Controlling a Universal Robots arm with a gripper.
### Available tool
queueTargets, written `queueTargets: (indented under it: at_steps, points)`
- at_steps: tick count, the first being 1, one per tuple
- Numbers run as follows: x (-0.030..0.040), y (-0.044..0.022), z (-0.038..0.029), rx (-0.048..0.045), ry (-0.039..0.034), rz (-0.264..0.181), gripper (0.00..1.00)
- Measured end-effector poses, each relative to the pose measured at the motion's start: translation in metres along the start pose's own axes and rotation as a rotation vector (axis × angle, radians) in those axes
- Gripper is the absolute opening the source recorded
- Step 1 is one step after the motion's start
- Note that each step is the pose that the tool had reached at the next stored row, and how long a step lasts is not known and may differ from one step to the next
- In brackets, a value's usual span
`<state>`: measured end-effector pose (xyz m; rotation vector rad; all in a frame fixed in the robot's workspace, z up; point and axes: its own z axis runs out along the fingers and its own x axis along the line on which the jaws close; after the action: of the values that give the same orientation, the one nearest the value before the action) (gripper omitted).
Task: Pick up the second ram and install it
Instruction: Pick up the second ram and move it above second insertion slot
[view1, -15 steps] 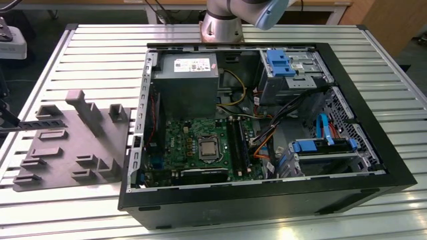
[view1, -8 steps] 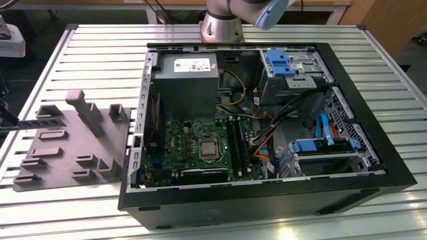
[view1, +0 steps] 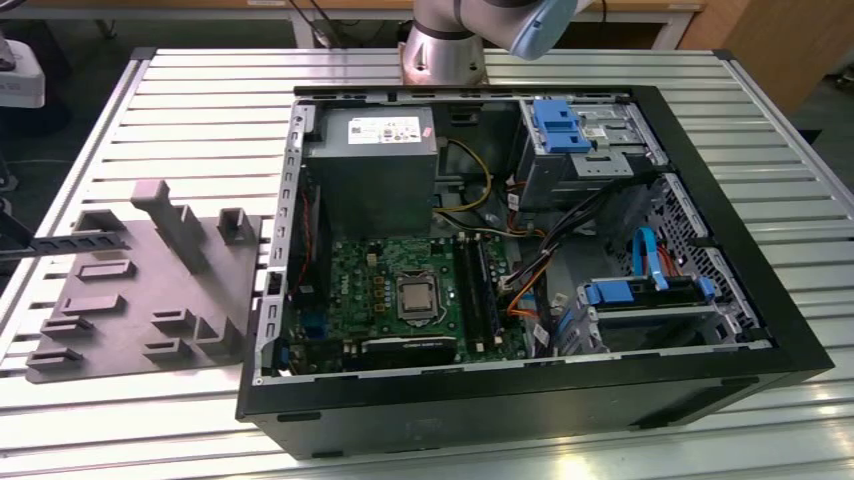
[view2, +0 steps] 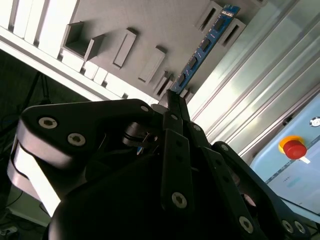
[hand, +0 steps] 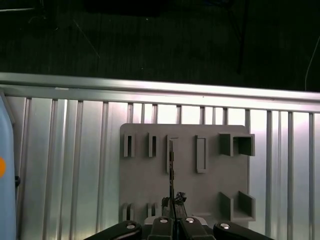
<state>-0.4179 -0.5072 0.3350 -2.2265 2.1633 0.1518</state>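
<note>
— Where is the second ram (view2: 200, 51)?
— Pinched by one end in the closed claw (view2: 172, 97), over the grey tray (view1: 120, 320), at nine o'clock from the open computer case (view1: 534, 400).
— Installed?
— No. The grasp looks done; carrying it over and seating it on the motherboard (view1: 387, 270) remain.

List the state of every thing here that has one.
pincer, shut on the second ram.
second ram, gripped at one end, stretching out over the grey tray.
grey tray, flat on the slatted table.
computer case, on its side, panel off, inside exposed.
</note>
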Motion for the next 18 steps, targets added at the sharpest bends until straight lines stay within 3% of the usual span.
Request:
queueTargets:
  at_steps: [18]
  points:
    - [-0.0008, 0.0004, -0.0085, 0.0, -0.0027, 0.0, 0.12]
